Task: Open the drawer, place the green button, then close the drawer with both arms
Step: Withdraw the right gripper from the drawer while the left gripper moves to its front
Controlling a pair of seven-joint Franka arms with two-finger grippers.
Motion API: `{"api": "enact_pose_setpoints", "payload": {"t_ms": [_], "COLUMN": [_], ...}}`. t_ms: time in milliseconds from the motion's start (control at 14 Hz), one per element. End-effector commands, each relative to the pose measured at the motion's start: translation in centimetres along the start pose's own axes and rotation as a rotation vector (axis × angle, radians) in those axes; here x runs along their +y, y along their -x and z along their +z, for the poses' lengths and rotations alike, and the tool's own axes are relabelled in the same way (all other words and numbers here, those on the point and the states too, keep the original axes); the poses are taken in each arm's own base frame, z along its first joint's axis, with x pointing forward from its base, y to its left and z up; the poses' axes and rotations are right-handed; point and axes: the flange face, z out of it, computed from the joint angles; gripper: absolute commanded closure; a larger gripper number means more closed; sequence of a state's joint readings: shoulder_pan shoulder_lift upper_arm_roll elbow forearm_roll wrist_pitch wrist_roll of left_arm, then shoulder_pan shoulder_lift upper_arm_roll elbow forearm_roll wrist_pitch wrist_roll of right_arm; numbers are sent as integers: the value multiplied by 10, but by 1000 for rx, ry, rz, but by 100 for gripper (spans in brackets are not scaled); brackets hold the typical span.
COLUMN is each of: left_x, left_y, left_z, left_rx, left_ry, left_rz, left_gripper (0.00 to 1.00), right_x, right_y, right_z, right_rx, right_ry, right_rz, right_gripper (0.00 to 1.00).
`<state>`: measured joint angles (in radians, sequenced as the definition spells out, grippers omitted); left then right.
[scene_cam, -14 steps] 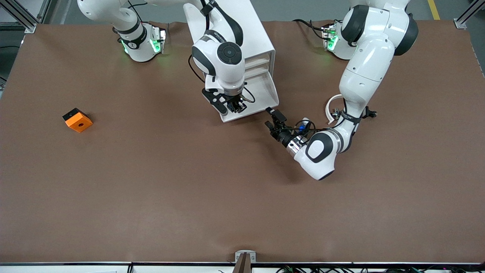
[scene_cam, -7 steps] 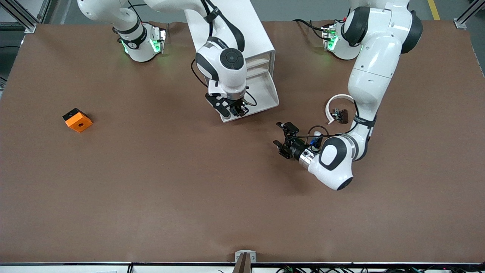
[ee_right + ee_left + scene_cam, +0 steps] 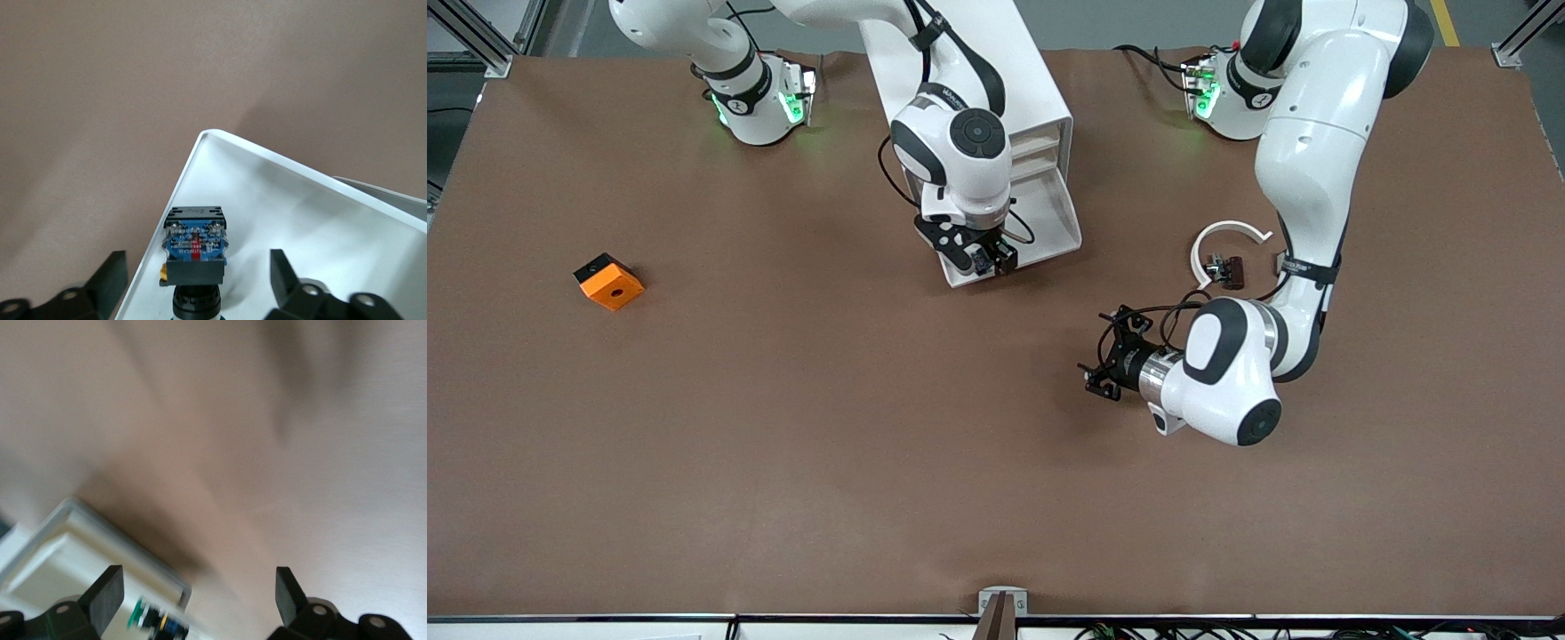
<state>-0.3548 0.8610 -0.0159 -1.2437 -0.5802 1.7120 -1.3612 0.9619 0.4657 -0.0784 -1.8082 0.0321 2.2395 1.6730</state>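
Observation:
The lowest drawer (image 3: 1049,227) stands pulled out of the white cabinet (image 3: 1018,80). My right gripper (image 3: 987,258) hangs over the drawer's corner nearest the front camera. In the right wrist view it (image 3: 197,280) is open. The button (image 3: 195,248), black and blue-bodied, lies on the drawer floor (image 3: 307,200) between the fingers, which stand clear of it. My left gripper (image 3: 1101,360) is open and empty over the bare table, nearer the front camera than the drawer. The left wrist view shows the left gripper (image 3: 197,597), the drawer's corner (image 3: 73,550) and the green-capped button (image 3: 159,621) inside.
An orange block (image 3: 608,281) lies toward the right arm's end of the table. A small dark part with a white curved strip (image 3: 1224,258) lies close beside the left arm's forearm. A metal bracket (image 3: 1002,603) sits at the table's front edge.
My right gripper has opened and let go of the button in the drawer. My left gripper has drawn away from the drawer's corner toward the front camera.

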Motion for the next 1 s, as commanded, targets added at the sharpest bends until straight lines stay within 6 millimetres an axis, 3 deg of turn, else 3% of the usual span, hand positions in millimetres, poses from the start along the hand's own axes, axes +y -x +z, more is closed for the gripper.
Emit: {"api": "enact_pose_setpoints", "payload": {"t_ms": [0,71,286,500,714,857,929], "left_x": [8,10,14,26,29,22,18], "left_y": [11,17,21,31,65,80,90], "left_z": [-13,-24,-31,-46,-27,-49,-48], "left_rx": [189,269,535,608,765,779,775], "left_ry": [101,140,130,244,195,226,226], "left_rz": [106,144,318,459,659,683,694], "left_gripper": [0,0,0,0,0,0,0], "right_x": [-12,-16,-23,-21,8,37,53], "right_y": [-15,-30,-83,-131,-198,-249,-274], "right_z": [-41,-58,-107,-148,-196,-224,-240], "right_rx": [16,13,-17,-22,-49,-77,-83], "right_ry": [34,56,96,114,113,113,99], "right_rz": [-95,-135,-222,-289,-359,-441,-504], "right_gripper": [0,0,0,0,0,0,0]}}
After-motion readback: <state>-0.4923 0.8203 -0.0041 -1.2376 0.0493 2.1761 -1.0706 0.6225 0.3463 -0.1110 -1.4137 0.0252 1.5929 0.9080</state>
